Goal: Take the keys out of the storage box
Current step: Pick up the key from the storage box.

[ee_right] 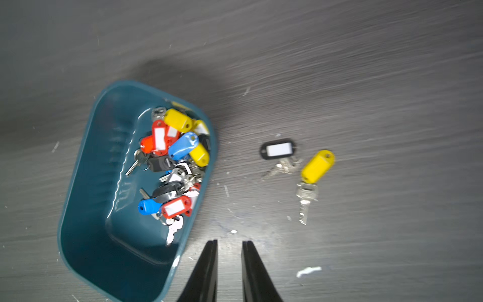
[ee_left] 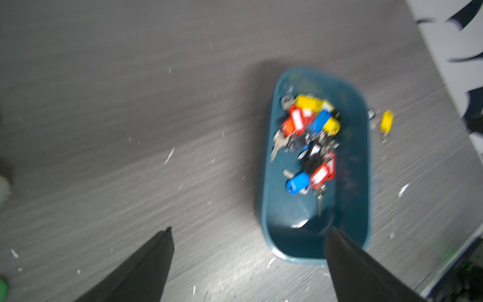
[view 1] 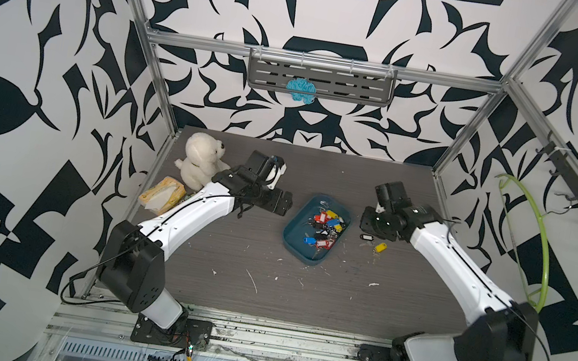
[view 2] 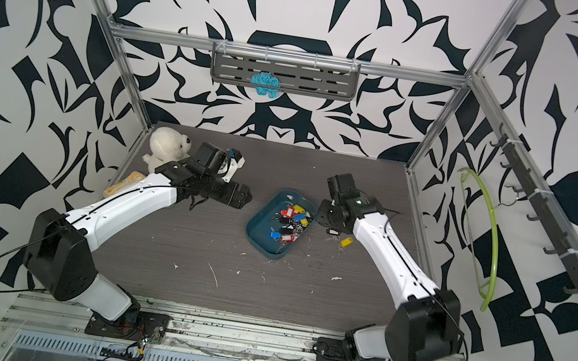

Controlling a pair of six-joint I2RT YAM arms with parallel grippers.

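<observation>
**Two keys out, most inside**

The teal storage box [ee_right: 99, 209] near the table's [view 1: 262, 291] middle holds heaped keys [ee_right: 172, 157]. A black-tagged key [ee_right: 278, 150] and a yellow-tagged key [ee_right: 317, 166] lie outside, toward the right edge. The left gripper [ee_left: 251, 229] has its jaws spread wide. The right gripper [ee_right: 230, 241] has its jaws narrowly apart, empty.

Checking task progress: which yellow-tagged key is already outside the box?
The yellow-tagged key on the table, beside the black-tagged key. The other yellow tags lie inside the box.
</observation>
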